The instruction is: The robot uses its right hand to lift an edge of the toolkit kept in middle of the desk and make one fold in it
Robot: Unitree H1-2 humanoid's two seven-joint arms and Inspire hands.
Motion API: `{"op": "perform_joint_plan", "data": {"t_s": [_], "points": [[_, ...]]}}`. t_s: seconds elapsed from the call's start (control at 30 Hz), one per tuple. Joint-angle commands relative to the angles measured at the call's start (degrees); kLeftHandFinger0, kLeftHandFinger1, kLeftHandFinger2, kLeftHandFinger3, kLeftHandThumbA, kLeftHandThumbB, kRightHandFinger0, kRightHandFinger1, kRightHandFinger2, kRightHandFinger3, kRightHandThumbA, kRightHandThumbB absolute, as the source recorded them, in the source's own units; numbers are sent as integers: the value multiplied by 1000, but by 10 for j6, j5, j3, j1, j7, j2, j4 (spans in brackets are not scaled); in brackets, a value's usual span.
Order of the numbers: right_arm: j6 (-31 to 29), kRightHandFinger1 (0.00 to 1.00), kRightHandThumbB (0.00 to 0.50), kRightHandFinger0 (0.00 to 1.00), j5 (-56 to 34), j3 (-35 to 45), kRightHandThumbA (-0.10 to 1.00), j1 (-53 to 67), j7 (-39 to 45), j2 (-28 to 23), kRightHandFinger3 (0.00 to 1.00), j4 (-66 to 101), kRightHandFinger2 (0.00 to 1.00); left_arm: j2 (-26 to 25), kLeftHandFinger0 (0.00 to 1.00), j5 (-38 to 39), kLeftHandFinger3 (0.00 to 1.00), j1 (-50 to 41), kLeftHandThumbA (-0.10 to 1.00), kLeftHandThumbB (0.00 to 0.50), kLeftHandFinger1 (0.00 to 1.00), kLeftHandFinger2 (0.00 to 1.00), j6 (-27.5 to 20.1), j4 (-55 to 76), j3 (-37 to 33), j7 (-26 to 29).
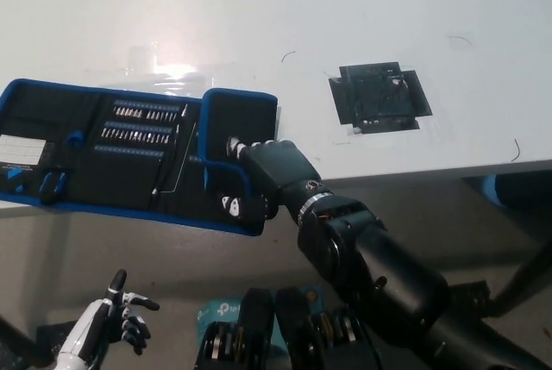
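At the centre of the frame, the black right hand (274, 166) reaches up from the lower right, its forearm angled toward the upper left, fingers closed on the raised right flap of the toolkit (129, 151). The blue-edged black toolkit lies unrolled across the left of the white desk (345, 16), overhanging its near edge, rows of bits showing. A white label at its left end is too small to read. At the lower left, the white left hand (121, 318) rests with fingers spread, empty.
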State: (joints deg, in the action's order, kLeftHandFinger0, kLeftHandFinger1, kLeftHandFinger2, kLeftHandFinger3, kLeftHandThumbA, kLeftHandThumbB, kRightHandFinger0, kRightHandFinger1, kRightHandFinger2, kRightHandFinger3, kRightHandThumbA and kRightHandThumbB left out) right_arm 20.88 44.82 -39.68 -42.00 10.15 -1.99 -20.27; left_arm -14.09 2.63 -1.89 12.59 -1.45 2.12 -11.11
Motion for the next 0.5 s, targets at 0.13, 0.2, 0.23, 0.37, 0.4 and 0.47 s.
{"op": "perform_joint_plan", "data": {"t_s": [0.13, 0.2, 0.23, 0.37, 0.4, 0.47], "points": [[17, 1000, 500, 1000, -23, 26, 642, 3, 56, 11, 1000, 53, 1000, -6, 259, 4, 434, -1, 1000, 500, 271, 276, -23, 4, 6, -2], [19, 1000, 500, 1000, -22, 28, 657, 3, 58, 13, 1000, 58, 1000, -5, 242, 5, 426, -2, 1000, 500, 256, 267, -22, 2, 7, -1], [23, 1000, 500, 1000, -21, 29, 660, 2, 62, 13, 1000, 63, 1000, -7, 245, 3, 428, -3, 1000, 500, 262, 275, -19, 6, 6, -2], [40, 1000, 500, 1000, -29, 42, 601, 5, 80, 14, 1000, 95, 1000, -9, 283, -4, 447, -12, 1000, 500, 272, 286, -14, 14, 4, 1], [44, 1000, 500, 1000, -33, 49, 603, 7, 86, 12, 1000, 108, 1000, -8, 304, -4, 462, -15, 1000, 500, 292, 300, -15, 15, 3, 0], [50, 1000, 500, 1000, -34, 57, 600, 9, 98, 7, 1000, 130, 1000, -7, 304, -3, 465, -19, 1000, 500, 298, 310, -12, 17, 3, -1]]}}
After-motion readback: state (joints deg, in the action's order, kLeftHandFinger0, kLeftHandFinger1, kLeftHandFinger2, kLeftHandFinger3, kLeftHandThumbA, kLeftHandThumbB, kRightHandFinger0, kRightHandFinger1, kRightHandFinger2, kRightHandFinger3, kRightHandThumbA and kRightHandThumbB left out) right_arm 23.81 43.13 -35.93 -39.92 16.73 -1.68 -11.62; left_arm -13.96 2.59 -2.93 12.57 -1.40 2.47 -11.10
